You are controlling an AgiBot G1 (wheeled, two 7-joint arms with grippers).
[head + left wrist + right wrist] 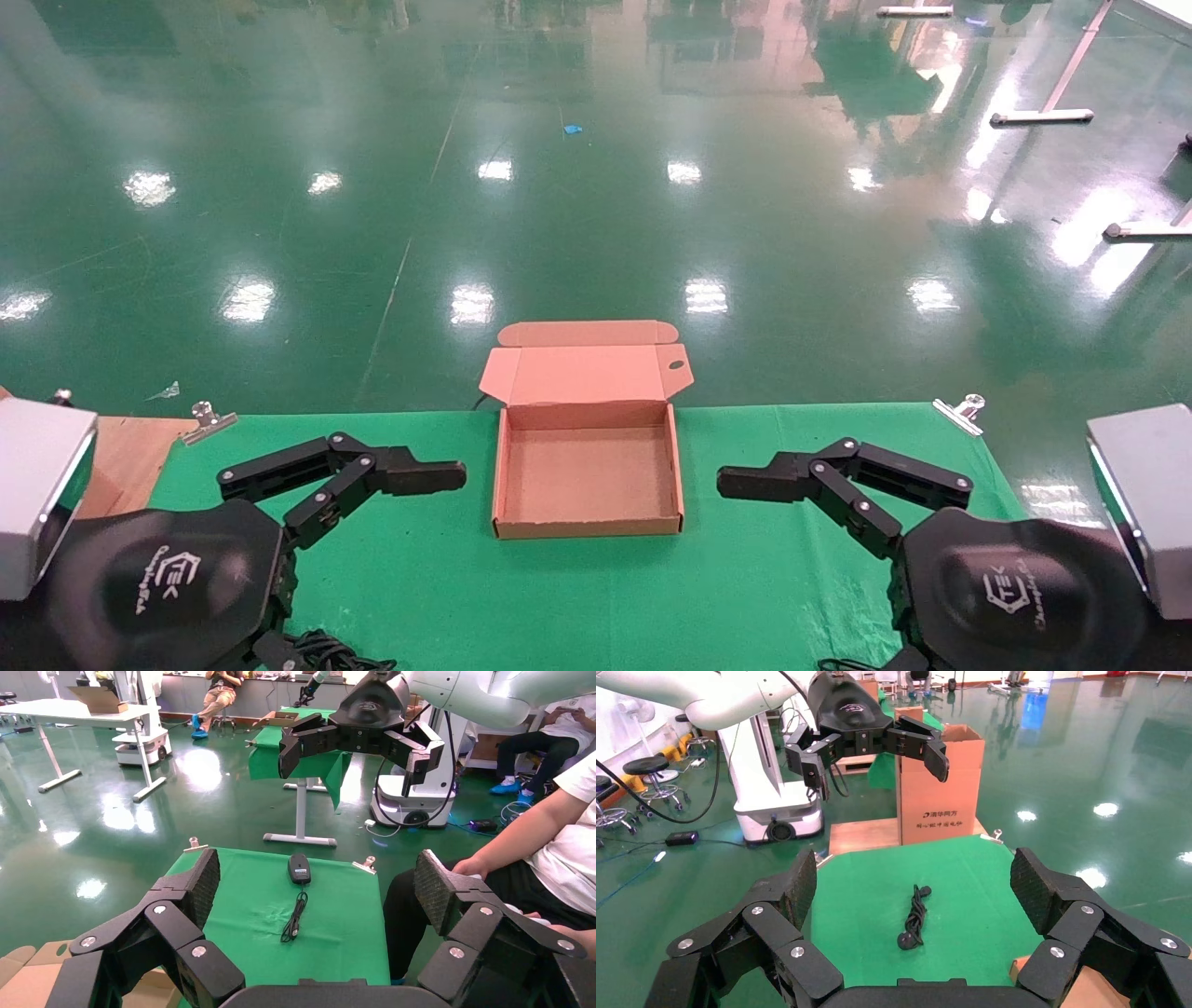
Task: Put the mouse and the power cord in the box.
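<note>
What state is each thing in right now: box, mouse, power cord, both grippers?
box: lid open, nothing inside.
mouse: lying on the green cloth, cable bunched, not gripped.
power cord: coiled on the cloth, not gripped.
left gripper: open, holds nothing.
right gripper: open, holds nothing.

Open box (588, 473) at table centre, lid flap folded back toward 12 o'clock, cavity unobstructed from above. Left gripper (410, 475) at 9 o'clock and right gripper (768, 483) at 3 o'clock flank it, each with green cloth (596, 596) between. Mouse (299, 868) and power cord (914, 918) lie on bare cloth, nothing crowding them.
</note>
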